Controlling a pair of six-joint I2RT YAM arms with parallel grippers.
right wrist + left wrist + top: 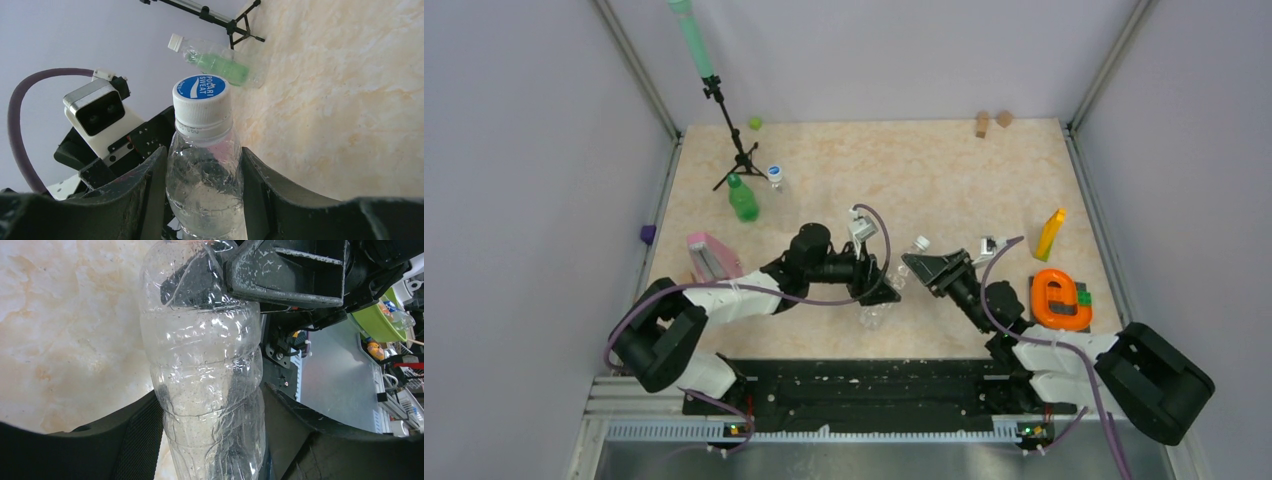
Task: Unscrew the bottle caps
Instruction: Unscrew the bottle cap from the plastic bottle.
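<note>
Cap watch: we are seeing the clear bottle (200, 365) being held well apart from the tripod (740, 155), left tool (212, 435) pinching its body, right tool (202, 165) pinching its shoulder. Its long axis is running tool to tool, white cap (201, 95) poking just past the right one. We are counting three bottles, three caps.

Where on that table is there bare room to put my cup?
Bare tabletop lies at the back middle, between the standing clear bottle and the wooden blocks. Crowded: front centre, where the left gripper and right gripper hold a second bottle, and around the orange ring.
</note>
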